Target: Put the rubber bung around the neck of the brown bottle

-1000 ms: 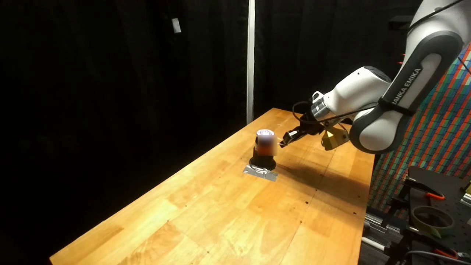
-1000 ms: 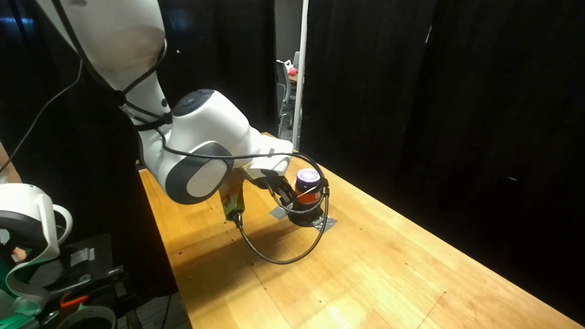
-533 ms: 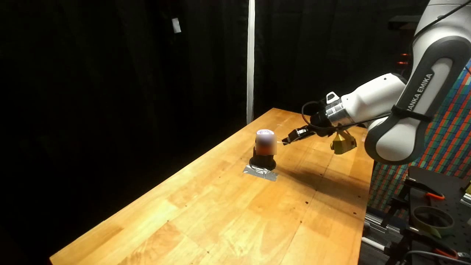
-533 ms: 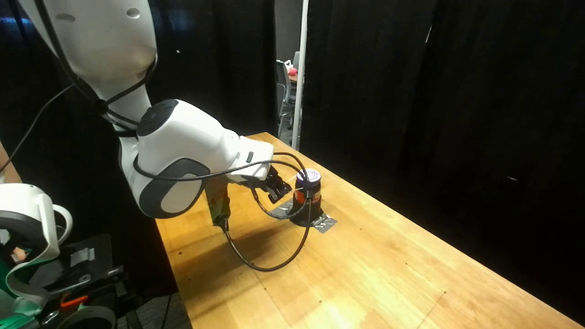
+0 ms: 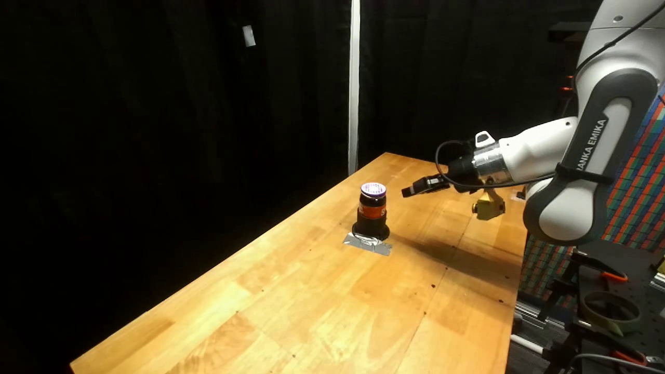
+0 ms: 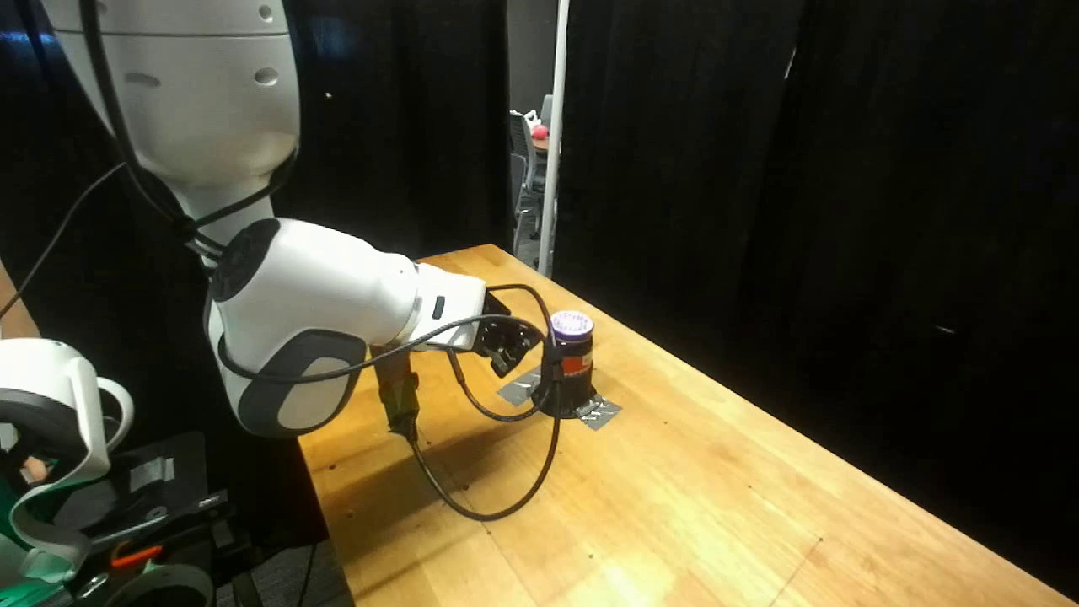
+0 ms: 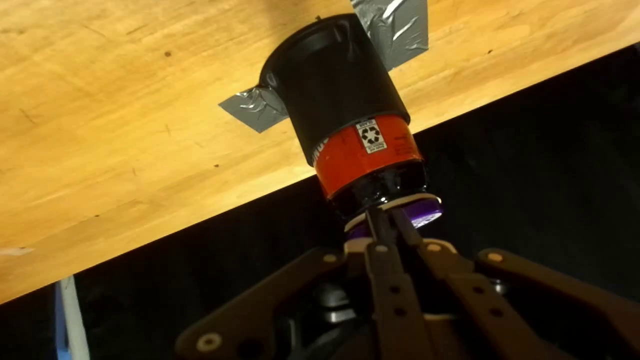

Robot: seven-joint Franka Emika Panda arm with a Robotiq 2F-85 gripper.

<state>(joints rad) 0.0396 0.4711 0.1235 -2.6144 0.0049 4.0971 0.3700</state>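
Observation:
The brown bottle (image 5: 373,212) stands upright in a black holder; it has an orange-red label and a purple-white lid. It also shows in an exterior view (image 6: 577,364) and, upside down, in the wrist view (image 7: 367,155). A pale rubber bung (image 7: 412,199), a thin band, lies along the neck at the lid's lower edge in the wrist view; its far side is hidden. My gripper (image 7: 392,215) overlaps the lid there, with a narrow gap between its fingertips. In both exterior views my gripper (image 5: 407,192) (image 6: 521,354) is beside the bottle, apart from it, with no band stretched between.
The black holder (image 7: 345,75) is fixed to the wooden table (image 5: 322,311) with grey tape (image 5: 368,244). A black cable (image 6: 552,455) loops from the arm in front of the bottle. A side cart (image 5: 613,291) holds a roll of tape.
My gripper has drawn back from the bottle, away from its side. The pale band that stretched from fingertips to bottle has left the fingers and sits at the neck.

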